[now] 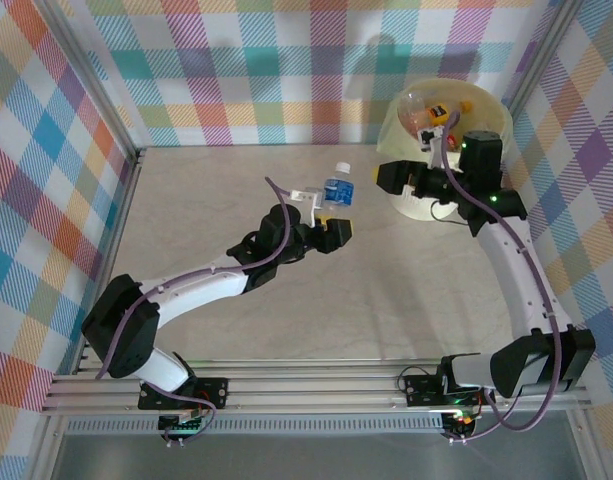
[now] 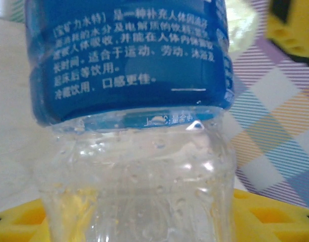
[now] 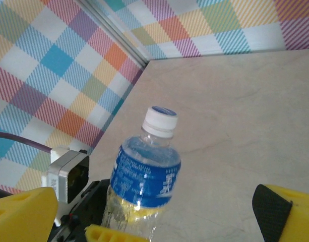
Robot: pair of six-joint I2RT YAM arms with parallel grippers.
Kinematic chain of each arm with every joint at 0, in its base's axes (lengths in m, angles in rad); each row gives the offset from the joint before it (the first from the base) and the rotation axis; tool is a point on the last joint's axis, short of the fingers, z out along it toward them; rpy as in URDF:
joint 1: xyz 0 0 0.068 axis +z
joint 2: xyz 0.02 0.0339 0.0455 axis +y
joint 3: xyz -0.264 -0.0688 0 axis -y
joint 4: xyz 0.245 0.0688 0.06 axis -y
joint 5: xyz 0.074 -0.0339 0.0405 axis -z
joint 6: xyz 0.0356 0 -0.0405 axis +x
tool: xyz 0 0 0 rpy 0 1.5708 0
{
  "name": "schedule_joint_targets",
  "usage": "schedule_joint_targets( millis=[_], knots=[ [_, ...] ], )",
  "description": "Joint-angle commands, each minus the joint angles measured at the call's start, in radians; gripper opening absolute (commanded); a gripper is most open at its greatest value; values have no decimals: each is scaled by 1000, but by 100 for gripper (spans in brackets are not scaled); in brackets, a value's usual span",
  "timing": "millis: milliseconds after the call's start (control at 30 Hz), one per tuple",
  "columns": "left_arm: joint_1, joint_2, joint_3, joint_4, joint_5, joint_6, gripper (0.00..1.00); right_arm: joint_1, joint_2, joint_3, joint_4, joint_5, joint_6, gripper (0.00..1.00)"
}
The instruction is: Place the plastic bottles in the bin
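From above, the table (image 1: 226, 190) looks pale and smooth like stone. Most of it is bare, so there is lots of room in the middle and on the left. Checked walls (image 1: 46, 150) in many colours close it in on three sides, and a shiny metal post (image 1: 96, 80) runs down to the far left corner. The bin (image 1: 494, 112) is big, round and cream-white, with a thin yellow bag in it. It sits in the far right corner, close to the walls, and some bottles (image 1: 426, 108) lie inside it. The left gripper (image 1: 329, 212) is near the middle of the table, clamped on a small bottle (image 1: 338, 188) with a blue label. This bottle is up off the table, to the left of the bin and apart from it. The right gripper (image 1: 404, 182) hangs between that bottle and the bin, just in front of the bin's side. In the left wrist view the bottle (image 2: 134, 166) is very close. It is clear, bumpy plastic with little drops on it and a shiny blue label with white writing. Yellow fingers (image 2: 267, 214) sit at both sides of its lower part and seem to press on it, but the picture's edge cuts them off. In the right wrist view the bottle (image 3: 144, 176) has a white cap and leans a little, with bare table behind it. The right gripper's own yellow fingers (image 3: 23, 212) are far apart at the bottom corners.
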Motion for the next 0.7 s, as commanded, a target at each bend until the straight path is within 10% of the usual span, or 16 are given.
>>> schedule_joint_targets(
  millis=[0, 667],
  knots=[
    [9, -26, 22, 116, 163, -14, 35, 16, 14, 52, 22, -86, 20, 100],
    [9, 98, 137, 363, 384, -165, 34, 68, 80, 33, 109, -361, 53, 100]
  ],
)
